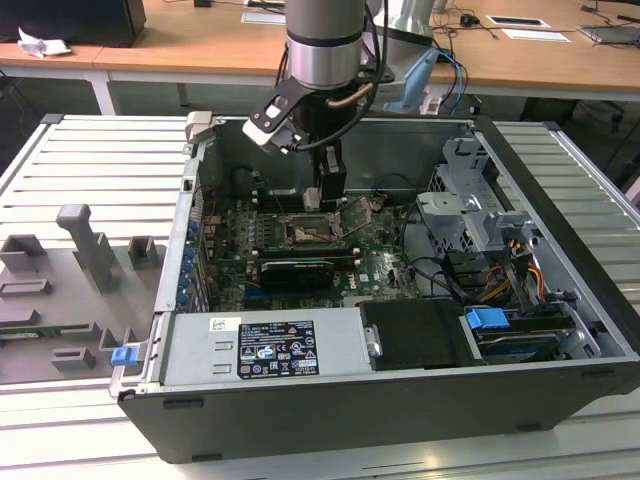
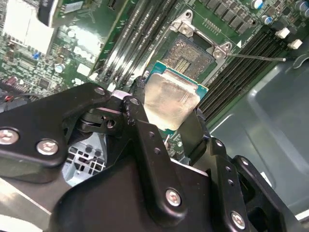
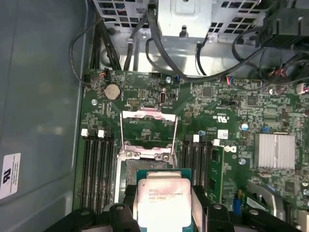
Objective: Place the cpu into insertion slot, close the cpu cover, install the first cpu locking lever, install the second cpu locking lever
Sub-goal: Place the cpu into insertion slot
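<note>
My gripper is shut on the cpu, a flat square chip with a dull silver top on a green edge. In the second wrist view the cpu sits between the two black fingers. It hangs a little above and to one side of the insertion slot, a dark square socket with a silvery rim, also visible as the insertion slot. The cpu cover is swung open beyond the slot. A thin locking lever stands free. In the exterior view the gripper hovers over the slot.
Long memory slots flank the socket on both sides. A finned heat sink and a black card lie nearby. The case holds a power supply, a drive cage and loose cables. A grey fixture stands outside the case.
</note>
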